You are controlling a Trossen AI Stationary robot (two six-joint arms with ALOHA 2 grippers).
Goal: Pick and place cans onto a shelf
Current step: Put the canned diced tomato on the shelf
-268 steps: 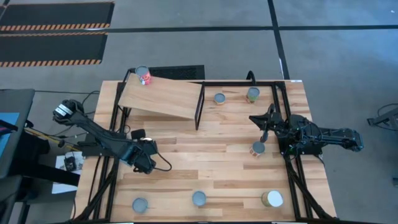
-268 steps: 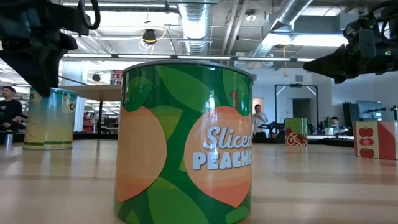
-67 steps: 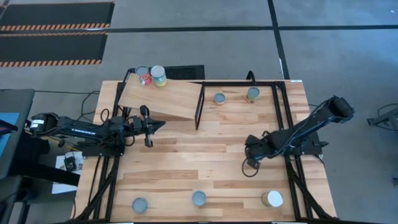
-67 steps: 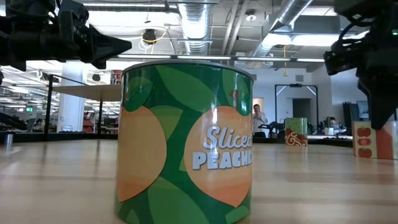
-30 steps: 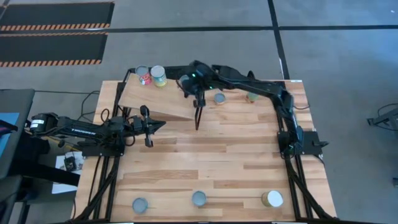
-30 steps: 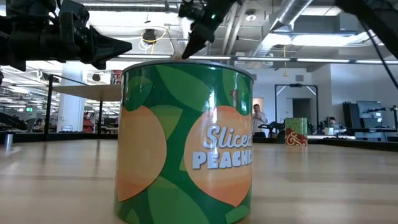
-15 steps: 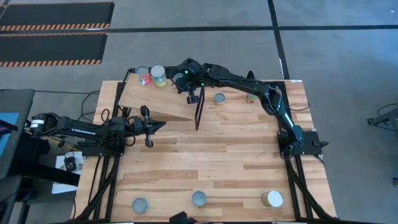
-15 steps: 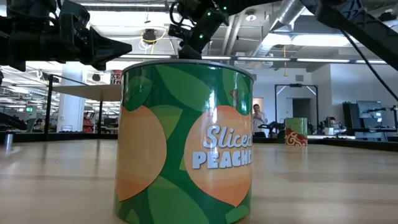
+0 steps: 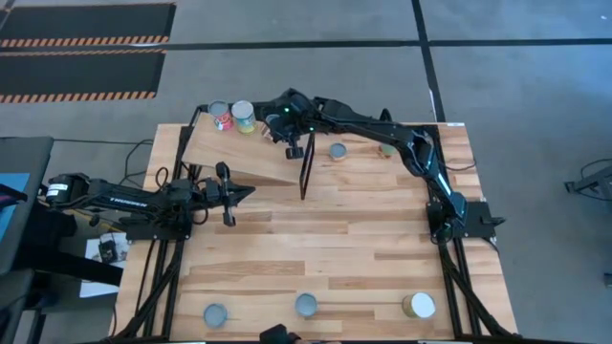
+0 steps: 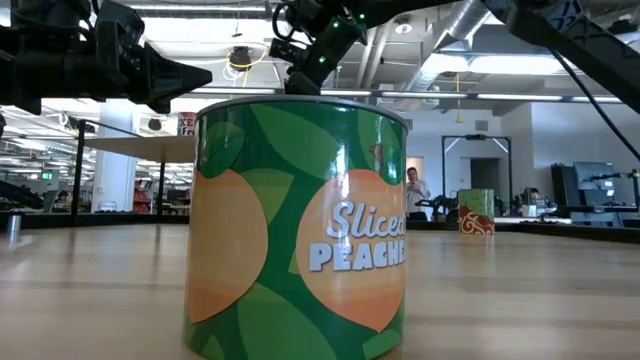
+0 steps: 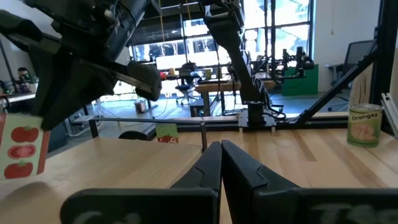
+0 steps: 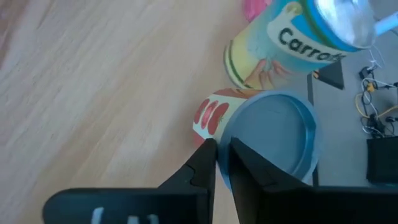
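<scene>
The shelf (image 9: 251,153) slopes at the table's far left. A red-labelled can (image 9: 219,116) and a yellow carrots can (image 9: 243,117) stand on its high far edge. My right gripper (image 9: 273,119) reaches over that edge beside them, shut on a tomato-labelled can (image 12: 273,134) with a grey recessed top; in the high view the gripper hides this can. The carrots can (image 12: 292,37) stands just beyond it. My left gripper (image 9: 247,192) is shut and empty, level over the table near the shelf's low edge, pointing right; it also shows in its wrist view (image 11: 221,148). My right gripper pinches the tomato can's top rim (image 12: 219,146), one finger outside the wall and one (image 12: 249,165) over the recessed top. The fingers come slanting down from above. The can hangs below them close over the shelf board (image 12: 93,74); whether its base rests there cannot be told.
Two cans (image 9: 337,151) (image 9: 387,145) stand at the far right of the shelf. Three more stand along the near edge (image 9: 215,313) (image 9: 305,304) (image 9: 418,306); the middle one, a peaches can (image 10: 300,220), fills the low view. Black frame rails run along the table's sides.
My right gripper has gone far toward the table's left, from over its right side to the shelf, and turned, closer to the carrots can, then has kept still for the last half second. My left arm has risen and moved toward the table's far side, then kept still.
</scene>
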